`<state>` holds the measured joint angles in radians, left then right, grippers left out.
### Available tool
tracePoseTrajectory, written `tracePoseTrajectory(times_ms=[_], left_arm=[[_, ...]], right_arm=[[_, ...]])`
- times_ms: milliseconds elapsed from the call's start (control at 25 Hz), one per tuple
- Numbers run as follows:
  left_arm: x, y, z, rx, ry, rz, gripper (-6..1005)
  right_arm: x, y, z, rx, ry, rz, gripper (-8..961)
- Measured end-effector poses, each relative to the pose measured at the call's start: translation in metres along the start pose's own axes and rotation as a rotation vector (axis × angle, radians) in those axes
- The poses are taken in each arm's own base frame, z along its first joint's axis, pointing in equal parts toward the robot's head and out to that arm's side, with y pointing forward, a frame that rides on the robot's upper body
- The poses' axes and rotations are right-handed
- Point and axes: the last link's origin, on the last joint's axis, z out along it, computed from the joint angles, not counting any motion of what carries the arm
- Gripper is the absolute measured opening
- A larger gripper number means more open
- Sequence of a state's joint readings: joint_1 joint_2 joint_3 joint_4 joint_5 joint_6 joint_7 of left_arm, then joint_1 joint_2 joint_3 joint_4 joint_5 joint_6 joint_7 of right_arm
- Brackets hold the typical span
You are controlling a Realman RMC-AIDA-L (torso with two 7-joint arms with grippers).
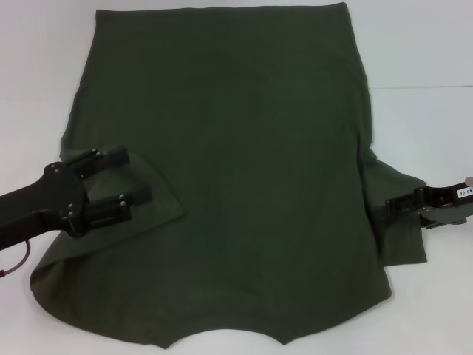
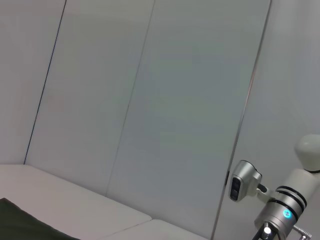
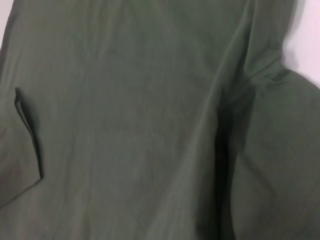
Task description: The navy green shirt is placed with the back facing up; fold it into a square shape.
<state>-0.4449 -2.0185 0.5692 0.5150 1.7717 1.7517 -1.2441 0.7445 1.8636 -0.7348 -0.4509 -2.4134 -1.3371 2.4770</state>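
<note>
The left tool [image 1: 126, 177], black and two-fingered, sat near the left edge of the white desk [image 1: 421, 44], reaching in over the shirt's left sleeve. Its fingers [image 1: 111, 157] were spread apart, with the sleeve cloth lying flat under and between them, and that sleeve was folded inward onto the body of the garment, ending in a pointed corner.

The large dark olive-green short-sleeved cotton shirt [image 1: 244, 185] lay spread flat across the middle of the desk, plain side up, its hem toward the far edge and its curved neckline at the near edge. In the left wrist view only a dark corner of the shirt [image 2: 20, 225] showed on the desk, with grey wall panels [image 2: 150, 100] and a white-and-silver robot arm segment [image 2: 280, 205] beyond it. The right wrist view was filled with the shirt's cloth [image 3: 125, 120], with a folded crease along one side.

The right tool [image 1: 392, 208] was at the right edge of the desk, against the shirt's right sleeve, which stuck out unfolded; I cannot tell whether its fingers were spread or pinching the cloth.
</note>
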Motion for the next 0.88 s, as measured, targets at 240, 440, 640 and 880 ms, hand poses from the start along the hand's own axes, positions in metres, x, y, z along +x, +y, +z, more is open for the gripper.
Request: tracePoseTrajectory(times_ms=[240,440,640,880], left_arm=[[0.0002,-0.0001,-0.0001,0.000,0.000,0.001,891],[0.0001,-0.0001,-0.0002,0.001,0.001,0.000,891],[0.0005,-0.0003,-0.0003,0.002,0.003,0.001,892],[0.0018,-0.0007,-0.0005,0.004,0.010,0.003,891]], right_arm=[[-0.0003,-0.0013,-0.0004,0.002,-0.008,0.005,737],[-0.0007,-0.0032,-0.0014,0.009,-0.017,0.006,492],[-0.0023,-0.0043,-0.0030,0.015,-0.023,-0.011,200],[-0.0046,-0.0033,-0.0046,0.014,-0.027,-0.031,36]])
